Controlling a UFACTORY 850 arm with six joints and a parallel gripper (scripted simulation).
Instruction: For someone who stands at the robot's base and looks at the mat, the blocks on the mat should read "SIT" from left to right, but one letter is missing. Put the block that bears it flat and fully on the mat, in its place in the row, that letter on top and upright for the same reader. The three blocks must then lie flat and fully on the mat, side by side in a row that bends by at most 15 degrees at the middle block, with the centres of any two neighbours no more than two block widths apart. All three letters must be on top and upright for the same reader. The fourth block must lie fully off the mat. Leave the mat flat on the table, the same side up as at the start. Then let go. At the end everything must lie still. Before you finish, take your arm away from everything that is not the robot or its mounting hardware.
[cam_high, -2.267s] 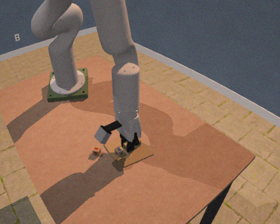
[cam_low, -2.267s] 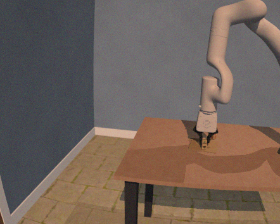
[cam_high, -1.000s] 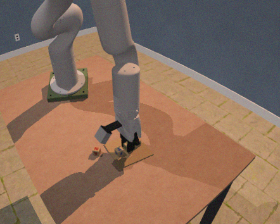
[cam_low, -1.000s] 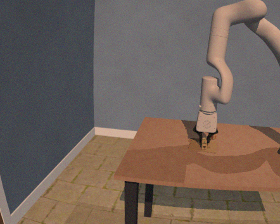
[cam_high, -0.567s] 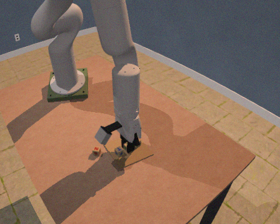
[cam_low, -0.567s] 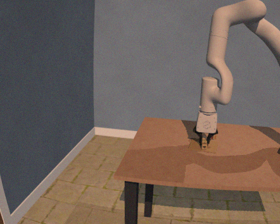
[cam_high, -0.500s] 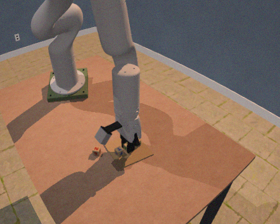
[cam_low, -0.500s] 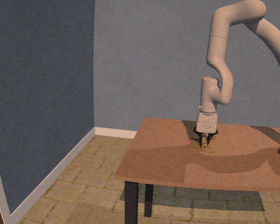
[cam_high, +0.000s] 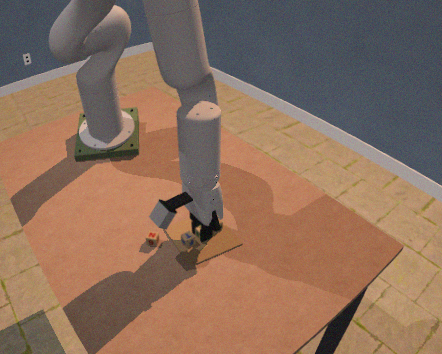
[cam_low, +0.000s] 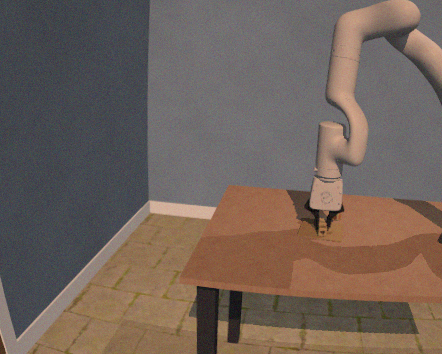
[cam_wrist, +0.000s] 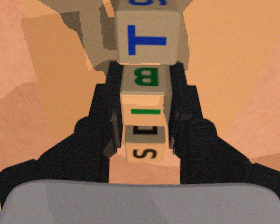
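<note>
The tan mat (cam_high: 216, 243) lies on the table under my gripper (cam_high: 207, 231). In the wrist view three blocks stand in a line. The far block (cam_wrist: 150, 31) shows a blue T and a 9. The middle block (cam_wrist: 145, 97) shows a green I and a green B. The near block (cam_wrist: 145, 147) shows a black S. My gripper (cam_wrist: 146, 81) is shut on the middle block, low at the mat. The T block also shows in the top view (cam_high: 189, 241), at the mat's left end. A fourth block with red marks (cam_high: 152, 239) lies on the table to the left, off the mat.
The arm's green base plate (cam_high: 106, 136) is at the back left of the table. In the exterior view the gripper (cam_low: 324, 227) stands over the mat (cam_low: 322, 237), well inside the table edges. The wrist camera housing (cam_high: 162, 214) juts out left of the fingers.
</note>
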